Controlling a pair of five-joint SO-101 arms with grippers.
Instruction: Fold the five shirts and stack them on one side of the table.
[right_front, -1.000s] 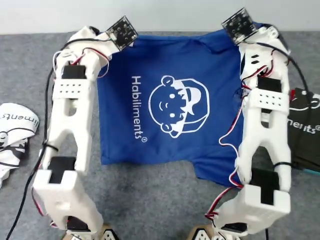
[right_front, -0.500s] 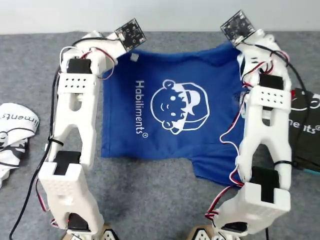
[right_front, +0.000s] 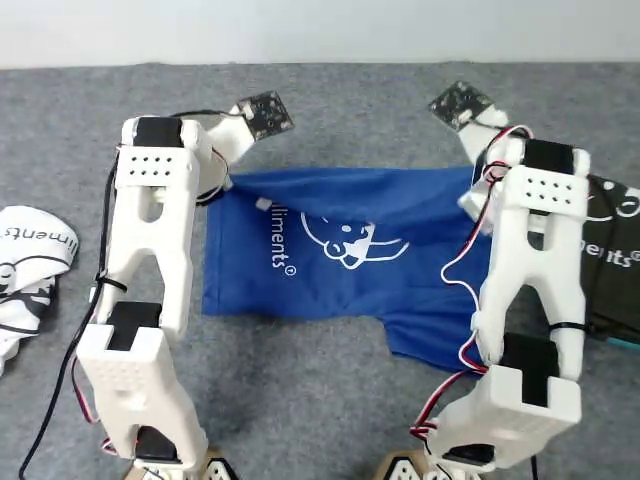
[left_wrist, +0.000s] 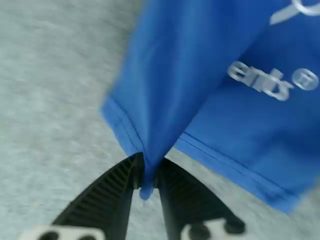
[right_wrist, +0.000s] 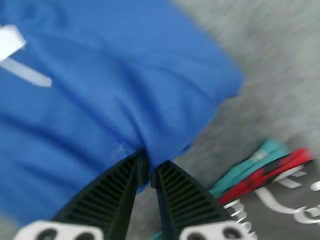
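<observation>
A blue shirt (right_front: 340, 260) with a white cartoon face and lettering lies mid-table, its far edge lifted and drawn toward the near side. My left gripper (left_wrist: 146, 177) is shut on the shirt's blue edge (left_wrist: 150, 120), which hangs up from its fingers. My right gripper (right_wrist: 148, 172) is shut on the blue cloth (right_wrist: 100, 100) at the other far corner. In the high view the left arm (right_front: 155, 230) stands over the shirt's left side and the right arm (right_front: 535, 250) over its right side.
A crumpled white shirt (right_front: 25, 265) lies at the table's left edge. A black shirt (right_front: 612, 255) with white print lies at the right, with teal and red cloth (right_wrist: 260, 172) under it. Grey table (right_front: 300, 400) stretches in front.
Both grippers have pulled the shirt's far edge up and toward the near side, folding it over so that only half of the printed face still shows.
</observation>
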